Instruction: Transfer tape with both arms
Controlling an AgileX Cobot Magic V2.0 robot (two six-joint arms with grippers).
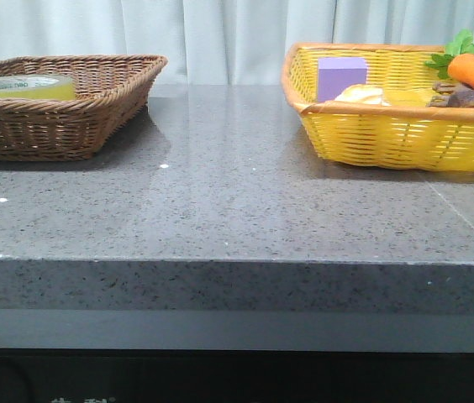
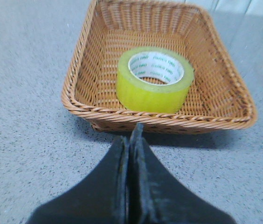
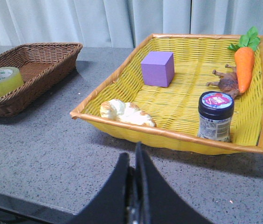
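The yellow tape roll [image 2: 154, 79] lies flat in the brown wicker basket [image 2: 99, 112]. It also shows in the front view [image 1: 23, 87] and the right wrist view [image 3: 0, 81]. My left gripper [image 2: 132, 135] is shut and empty, over the table just in front of the brown basket's near rim. My right gripper [image 3: 135, 154] is shut and empty, over the table in front of the yellow basket [image 3: 117, 126]. Neither arm shows in the front view.
The yellow basket [image 1: 388, 134] at the right holds a purple block [image 3: 157, 68], a toy carrot [image 3: 244, 65], a bread piece [image 3: 126, 113], a dark-lidded jar [image 3: 215, 116] and a small brown figure [image 3: 227, 82]. The grey stone table [image 1: 237, 185] lies between the baskets.
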